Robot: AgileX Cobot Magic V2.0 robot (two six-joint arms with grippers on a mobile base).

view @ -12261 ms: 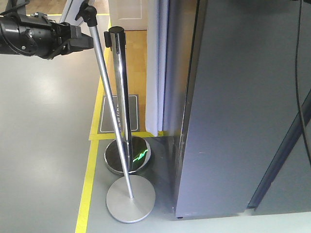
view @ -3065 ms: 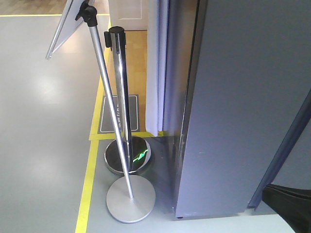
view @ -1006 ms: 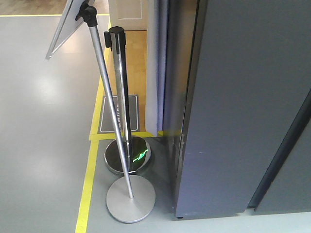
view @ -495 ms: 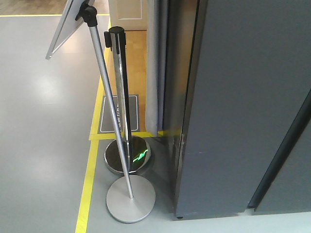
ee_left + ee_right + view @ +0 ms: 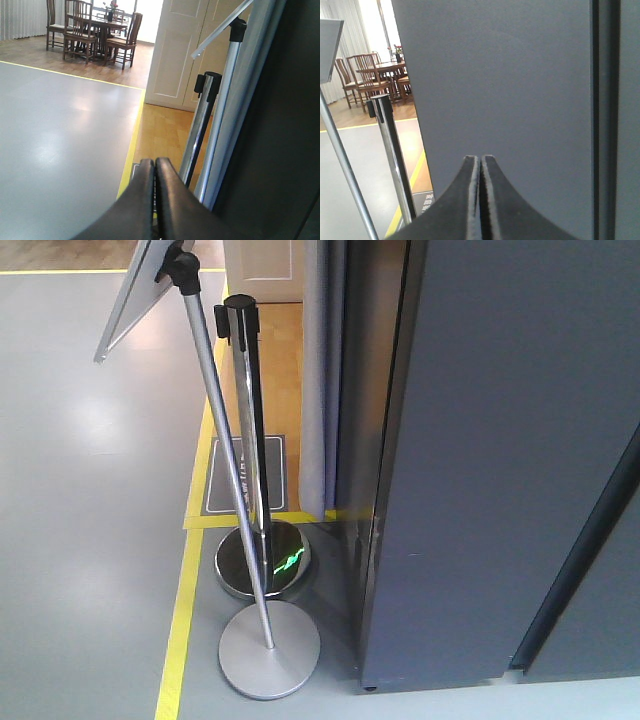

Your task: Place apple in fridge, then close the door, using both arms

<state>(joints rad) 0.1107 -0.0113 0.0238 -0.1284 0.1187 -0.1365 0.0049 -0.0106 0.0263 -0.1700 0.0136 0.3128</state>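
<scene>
1. Front-facing view:
   - The narrow upright strip just left of the fridge (image 5: 500,460) showed white some seconds back. It now reads grey, like the outside of the cabinet.
   - I take that strip for a fixed edge behind the fridge (image 5: 316,390), which has not moved. The closing step looks nearly or wholly done, though this angle does not show whether the seal has met.
   - The apple is nowhere in view. With the door this far round it is presumably inside on a shelf, but that cannot be confirmed.
   - Neither arm shows here. The black arm seen at the top left corner some seconds back is gone, as is the dark shape at the bottom right.
   - The chrome stanchion pole (image 5: 250,440) and the slanted sign pole (image 5: 225,460) stand where they did, just beside the fridge's left edge.

2. Left wrist view:
   - The left gripper (image 5: 154,167) has its fingers pressed together with nothing between them.
   - It points roughly level, along the dark fridge side at the right edge, with both poles just ahead and the open floor to its left.

3. Right wrist view:
   - The right gripper (image 5: 480,162) is likewise closed tight and empty.
   - It is aimed squarely at a flat dark grey panel close in front, a good pose for a final push if the door needs one.
   - No apple appears here either.
</scene>
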